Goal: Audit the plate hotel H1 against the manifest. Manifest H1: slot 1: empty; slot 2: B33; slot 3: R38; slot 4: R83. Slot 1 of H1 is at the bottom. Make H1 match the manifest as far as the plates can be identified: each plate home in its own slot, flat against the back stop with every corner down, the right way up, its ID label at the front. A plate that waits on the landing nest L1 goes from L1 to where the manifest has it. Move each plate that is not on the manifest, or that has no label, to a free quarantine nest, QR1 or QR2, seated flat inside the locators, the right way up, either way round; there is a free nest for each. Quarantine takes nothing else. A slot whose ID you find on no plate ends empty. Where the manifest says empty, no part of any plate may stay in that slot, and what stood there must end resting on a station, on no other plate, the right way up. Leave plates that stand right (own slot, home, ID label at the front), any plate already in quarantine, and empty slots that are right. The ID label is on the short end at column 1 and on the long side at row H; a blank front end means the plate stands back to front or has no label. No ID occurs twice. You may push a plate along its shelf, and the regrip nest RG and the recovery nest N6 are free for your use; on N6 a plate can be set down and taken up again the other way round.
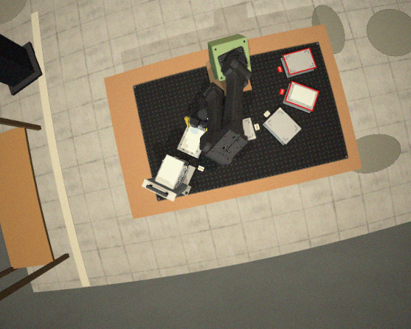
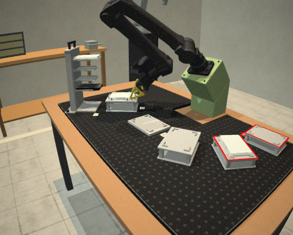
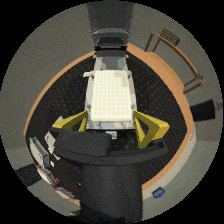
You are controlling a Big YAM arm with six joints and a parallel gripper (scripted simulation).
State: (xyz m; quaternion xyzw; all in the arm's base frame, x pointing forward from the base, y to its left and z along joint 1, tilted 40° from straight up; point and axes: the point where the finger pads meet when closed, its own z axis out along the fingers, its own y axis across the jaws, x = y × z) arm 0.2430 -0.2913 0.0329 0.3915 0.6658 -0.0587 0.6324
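Note:
The plate hotel H1 [image 2: 73,79] [image 1: 162,186] stands at the table's far left corner. A white plate [image 2: 87,57] lies in its top slot and a dark plate [image 2: 89,86] in its bottom slot; I cannot tell what the two middle shelves hold. A white plate [image 2: 119,95] [image 1: 191,140] [image 3: 110,95] lies on the grey nest [image 2: 121,106] next to the hotel. My gripper [image 2: 137,92] [image 3: 110,112] is open, with its yellow fingers on either side of that plate's near end, apart from it.
Two red-edged quarantine nests stand at the right: one [image 2: 226,161] [image 1: 286,97] holds a white plate [image 2: 235,145] [image 1: 302,96], the other [image 2: 266,135] [image 1: 299,61] is bare. A low grey nest [image 2: 149,124] and a raised grey nest [image 2: 179,145] [image 1: 282,126] lie mid-table. The green arm base [image 2: 211,87] is behind them.

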